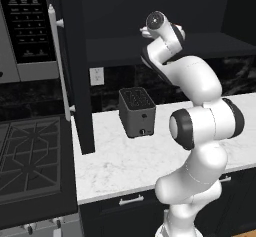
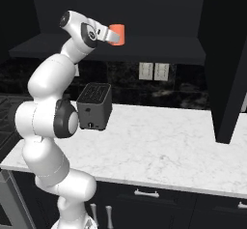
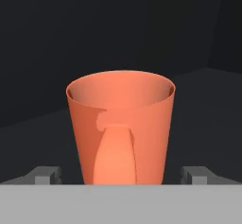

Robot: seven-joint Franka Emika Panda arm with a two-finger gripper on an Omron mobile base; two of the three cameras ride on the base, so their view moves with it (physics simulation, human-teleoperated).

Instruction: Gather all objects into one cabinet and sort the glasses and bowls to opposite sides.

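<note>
A coral-orange mug [image 3: 120, 124] stands upright on the cabinet's dark shelf [image 2: 159, 49], its handle turned toward the hand camera. My gripper [image 3: 125, 175] is open around the mug's base. Its fingertips [image 3: 47, 175] stand a little clear of the mug's sides on the left and right. From the right base view the mug [image 2: 118, 34] sits at the end of my gripper [image 2: 112, 35], at shelf height. The cabinet's tall black door [image 1: 75, 66] hangs open, with its long silver bar handle [image 1: 60, 66] to its left.
A grey toaster [image 1: 136, 112] stands on the white marble counter [image 1: 130, 166] below the shelf. A stove [image 1: 30, 151] and a microwave [image 1: 25, 21] lie to the left. Another open black door [image 2: 226, 64] hangs at the right. Low drawers [image 2: 144, 199] run under the counter.
</note>
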